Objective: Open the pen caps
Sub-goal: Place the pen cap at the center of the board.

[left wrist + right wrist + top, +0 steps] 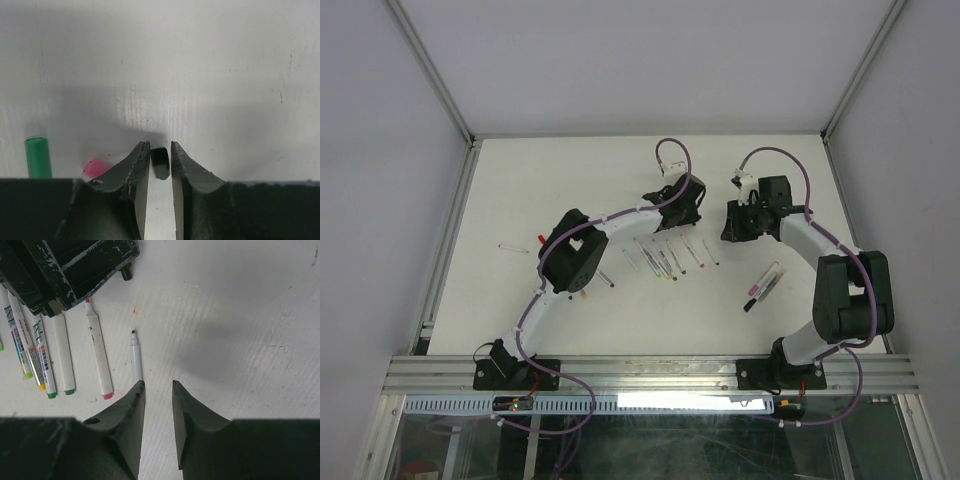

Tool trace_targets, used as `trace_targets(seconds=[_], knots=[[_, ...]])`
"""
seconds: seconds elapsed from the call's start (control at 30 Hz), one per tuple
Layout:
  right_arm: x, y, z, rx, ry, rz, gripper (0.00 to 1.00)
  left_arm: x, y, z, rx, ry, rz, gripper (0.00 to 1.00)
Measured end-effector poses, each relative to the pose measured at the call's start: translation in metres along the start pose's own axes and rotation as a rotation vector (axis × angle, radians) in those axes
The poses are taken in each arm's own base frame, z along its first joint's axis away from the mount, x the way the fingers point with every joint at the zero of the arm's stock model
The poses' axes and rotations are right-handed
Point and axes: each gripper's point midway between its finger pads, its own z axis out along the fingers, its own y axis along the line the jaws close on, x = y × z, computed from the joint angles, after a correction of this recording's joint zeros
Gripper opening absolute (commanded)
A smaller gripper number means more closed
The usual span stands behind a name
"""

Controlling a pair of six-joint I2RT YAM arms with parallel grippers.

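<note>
**Pen-cap station: both arms low over table, caps by left tool**

- L gripper (160,150), bottom centre of left wrist view: jaws a narrow gap apart, a black cap (160,162) sitting between the tips; can't tell if pads touch it or if it just lies on the table
- Pink cap (95,167), lower left of same view, just beside the L finger, partly hidden by it
- Green cap (38,157), far lower left, lying lengthwise, apart from the pink one
- R gripper (158,387), bottom centre of right wrist view: jaws slightly parted, nothing between them, bare table (240,315) showing in the gap
- Uncapped thin pen (135,357), dark tip up-frame, its lower end right at the R tool's left fingertip
- Row of white pens (60,350), left of frame: pink, green, yellow ends visible; upper ends hidden under L arm's black body (70,265)
- Top view: pen row (665,255) mid-table beneath L wrist; second small pen group (763,280) right of centre; one clear barrel (513,248) alone at left
</note>
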Motion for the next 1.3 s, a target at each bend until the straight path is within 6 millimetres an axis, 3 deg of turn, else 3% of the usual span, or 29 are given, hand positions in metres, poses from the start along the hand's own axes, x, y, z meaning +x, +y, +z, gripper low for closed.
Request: trace_targets(seconds=[0.27, 0.5, 0.73, 0.87, 1.03, 1.17, 1.23, 1.3], knots=[[0.0, 0.0, 0.0, -0.003, -0.001, 0.005, 0.3, -0.001, 0.001, 0.001, -0.008, -0.006, 0.005, 0.28], [0.0, 0.003, 0.0, -0.02, -0.002, 0.008, 0.31, -0.003, 0.002, 0.0, -0.008, -0.006, 0.036, 0.37], [-0.001, 0.016, -0.006, -0.1, -0.011, -0.034, 0.33, -0.023, -0.009, -0.019, 0.023, -0.044, 0.117, 0.42], [-0.001, 0.031, -0.022, -0.199, -0.022, -0.105, 0.34, -0.043, -0.012, -0.066, 0.09, -0.101, 0.168, 0.46], [-0.01, 0.045, -0.054, -0.332, -0.084, -0.189, 0.35, -0.061, -0.003, -0.159, 0.263, -0.227, 0.22, 0.71], [-0.018, 0.058, -0.083, -0.424, -0.158, -0.277, 0.4, -0.052, 0.02, -0.218, 0.39, -0.312, 0.256, 0.88], [-0.019, 0.07, -0.095, -0.487, -0.183, -0.338, 0.42, -0.044, 0.034, -0.238, 0.432, -0.34, 0.271, 0.97], [-0.016, 0.083, -0.108, -0.564, -0.196, -0.411, 0.48, -0.034, 0.047, -0.255, 0.465, -0.36, 0.287, 0.99]])
